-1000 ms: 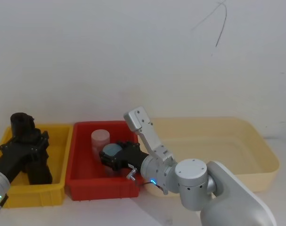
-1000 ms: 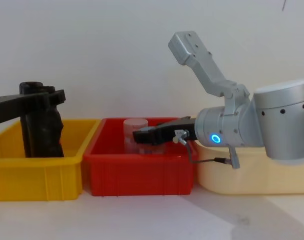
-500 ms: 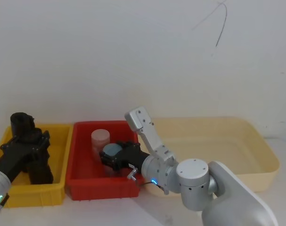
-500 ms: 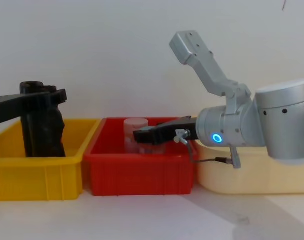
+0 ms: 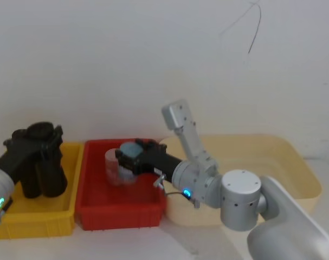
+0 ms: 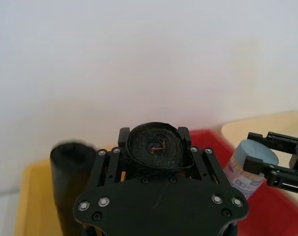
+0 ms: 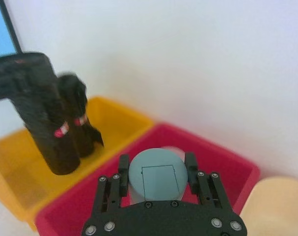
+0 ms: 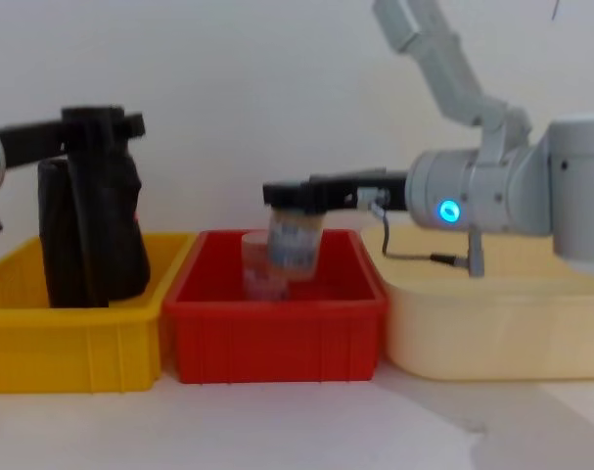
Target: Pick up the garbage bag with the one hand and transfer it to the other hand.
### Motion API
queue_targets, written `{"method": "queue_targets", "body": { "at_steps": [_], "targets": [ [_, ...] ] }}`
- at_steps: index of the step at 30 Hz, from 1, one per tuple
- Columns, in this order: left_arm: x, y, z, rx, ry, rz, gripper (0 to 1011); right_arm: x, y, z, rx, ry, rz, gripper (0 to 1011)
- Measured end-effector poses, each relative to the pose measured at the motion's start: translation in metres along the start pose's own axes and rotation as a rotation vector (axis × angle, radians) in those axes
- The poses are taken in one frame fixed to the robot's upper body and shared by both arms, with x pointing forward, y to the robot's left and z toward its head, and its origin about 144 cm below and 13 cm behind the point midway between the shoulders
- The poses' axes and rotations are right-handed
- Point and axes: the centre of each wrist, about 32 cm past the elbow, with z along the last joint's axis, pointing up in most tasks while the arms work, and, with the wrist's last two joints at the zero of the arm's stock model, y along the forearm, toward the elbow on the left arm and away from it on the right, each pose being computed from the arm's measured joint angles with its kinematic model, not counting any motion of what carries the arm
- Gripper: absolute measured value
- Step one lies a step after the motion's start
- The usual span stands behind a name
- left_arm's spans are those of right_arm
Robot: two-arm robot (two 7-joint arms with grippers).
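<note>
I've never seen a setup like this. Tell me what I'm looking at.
It is a two-armed robot. One picture is from its head, one from its chest, one from each wrist. Its left tool is shut on a rolled black garbage bag, upright in the yellow bin, beside a second roll. Its right tool is shut on a blue-lidded jar, held over the red bin, where a pink jar stands. A cream tub sits alongside.
</note>
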Motion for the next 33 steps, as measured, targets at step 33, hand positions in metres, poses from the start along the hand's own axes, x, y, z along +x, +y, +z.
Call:
{"method": "queue_targets", "body": {
  "at_steps": [33],
  "targets": [
    [-0.007,-0.105,0.064,-0.086,-0.034,-0.317,553,0.054,-0.069,0.048,0.204,-0.032,-0.244,664]
  ]
}}
